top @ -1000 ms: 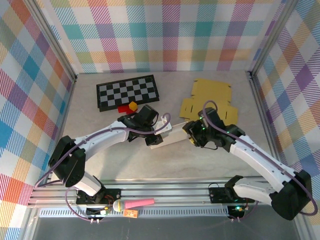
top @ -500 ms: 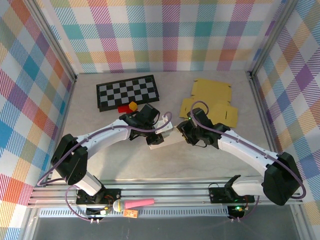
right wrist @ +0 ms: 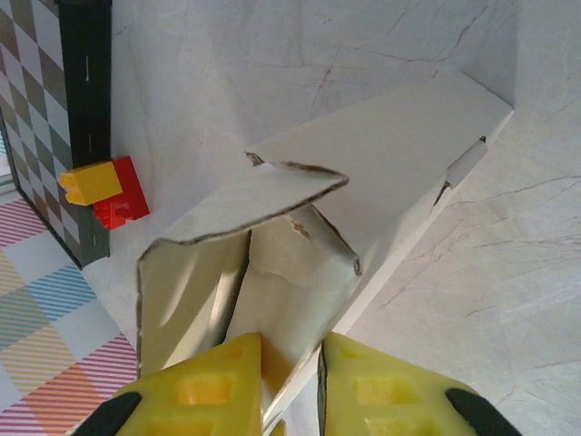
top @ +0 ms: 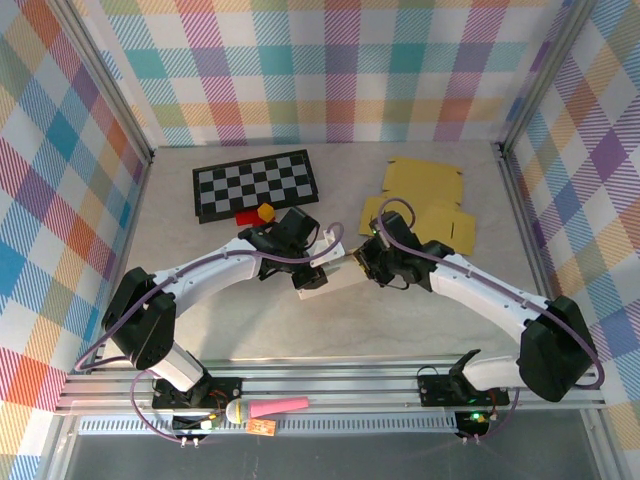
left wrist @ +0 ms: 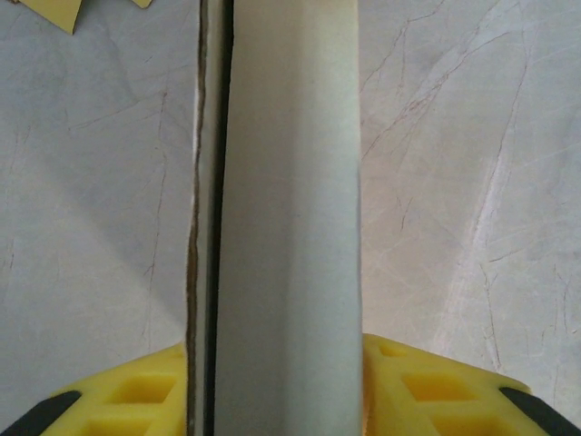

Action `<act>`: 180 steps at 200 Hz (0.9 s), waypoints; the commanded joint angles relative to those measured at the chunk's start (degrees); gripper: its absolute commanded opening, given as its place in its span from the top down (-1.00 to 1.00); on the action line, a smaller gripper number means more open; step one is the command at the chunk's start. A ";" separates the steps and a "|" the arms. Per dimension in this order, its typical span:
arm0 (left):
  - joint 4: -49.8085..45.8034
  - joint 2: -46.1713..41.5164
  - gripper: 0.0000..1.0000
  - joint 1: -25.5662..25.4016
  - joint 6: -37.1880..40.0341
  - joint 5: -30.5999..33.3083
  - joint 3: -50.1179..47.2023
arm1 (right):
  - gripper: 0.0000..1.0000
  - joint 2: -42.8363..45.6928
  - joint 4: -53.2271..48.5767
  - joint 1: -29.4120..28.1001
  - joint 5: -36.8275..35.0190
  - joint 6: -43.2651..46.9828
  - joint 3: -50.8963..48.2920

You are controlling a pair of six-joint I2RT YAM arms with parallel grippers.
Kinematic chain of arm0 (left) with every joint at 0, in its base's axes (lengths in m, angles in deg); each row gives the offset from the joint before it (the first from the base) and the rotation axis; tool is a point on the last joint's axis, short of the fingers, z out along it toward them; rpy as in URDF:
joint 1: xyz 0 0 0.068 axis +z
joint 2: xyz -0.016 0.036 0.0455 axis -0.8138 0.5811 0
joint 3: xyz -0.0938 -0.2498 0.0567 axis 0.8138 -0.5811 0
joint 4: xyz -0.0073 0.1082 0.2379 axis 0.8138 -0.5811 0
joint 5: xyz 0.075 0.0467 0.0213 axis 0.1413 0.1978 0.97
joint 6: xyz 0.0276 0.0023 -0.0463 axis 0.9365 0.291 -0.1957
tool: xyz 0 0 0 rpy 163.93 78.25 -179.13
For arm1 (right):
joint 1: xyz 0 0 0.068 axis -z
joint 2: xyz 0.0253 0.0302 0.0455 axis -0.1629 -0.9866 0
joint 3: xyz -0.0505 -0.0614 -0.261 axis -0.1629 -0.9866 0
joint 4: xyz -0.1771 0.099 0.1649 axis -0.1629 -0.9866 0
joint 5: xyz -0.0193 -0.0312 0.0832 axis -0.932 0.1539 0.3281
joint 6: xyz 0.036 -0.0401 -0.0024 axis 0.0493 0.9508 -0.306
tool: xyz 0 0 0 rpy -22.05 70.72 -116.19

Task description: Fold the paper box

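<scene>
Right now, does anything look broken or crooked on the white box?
Yes. The white paper box is lopsided: one end flap curls over the opening, and its edge looks ragged, as if torn. The left gripper and right gripper both pinch it, so it isn't squared up yet.

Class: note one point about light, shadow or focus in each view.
Top external view: soft, even light, faint shadow beside the paper box. Left wrist view: the box's face looks soft, and a grey shadow lies on the table left of it. Right wrist view: the box's inside is shaded, its outer panel bright; the yellow fingers are blurred.
</scene>
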 commanded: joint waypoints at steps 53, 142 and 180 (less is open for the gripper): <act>-2.21 -1.12 0.34 0.41 0.60 0.59 0.10 | 0.67 -1.87 -9.87 -0.58 5.20 -0.88 2.98; -3.65 -9.36 0.32 1.94 -0.32 5.75 -7.04 | 0.52 -7.88 -9.03 -7.00 7.95 -13.39 9.28; -3.55 -11.43 0.33 3.08 0.93 4.70 -9.04 | 0.12 -5.86 -12.34 -6.12 3.90 -2.55 12.79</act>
